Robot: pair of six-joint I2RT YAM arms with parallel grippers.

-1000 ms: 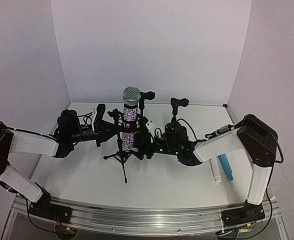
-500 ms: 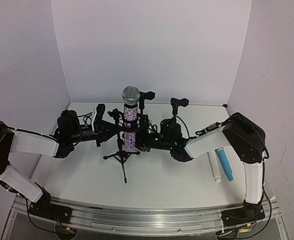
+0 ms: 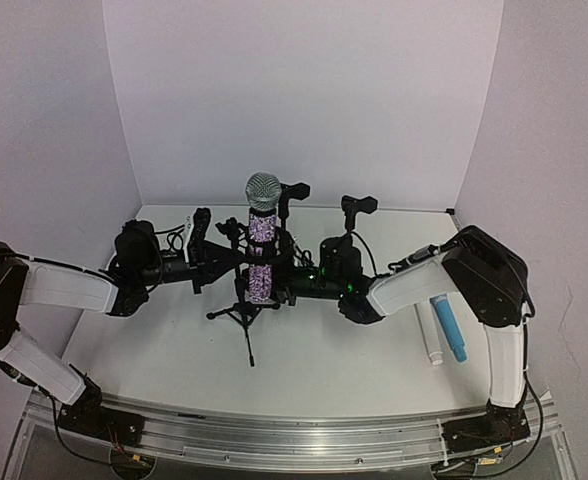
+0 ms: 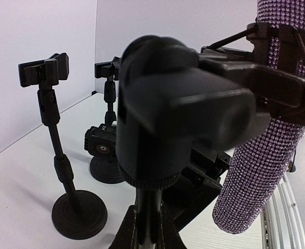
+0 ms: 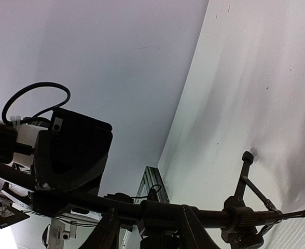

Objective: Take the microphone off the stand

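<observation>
- Microphone [image 3: 261, 250]: purple glitter body, silver mesh head, upright in clip of stand [image 3: 242, 312], mid-table.
- Stand: black tripod, legs spread on table [image 3: 324, 370].
- Left claw [image 3: 226, 256]: closed tight on stand, just beside microphone (grip point partly hidden from above).
- Right claw [image 3: 282, 288]: up against microphone's lower body from right; jaws partly open; cannot tell whether still closing.
- Behind: two small stands [image 3: 357, 208], round bases.
- Right side: blue tube [image 3: 450, 332], white tube [image 3: 430, 340], lying side by side.

Sparkly studded microphone [image 3: 261, 262], matt black stand [image 3: 242, 314]
</observation>
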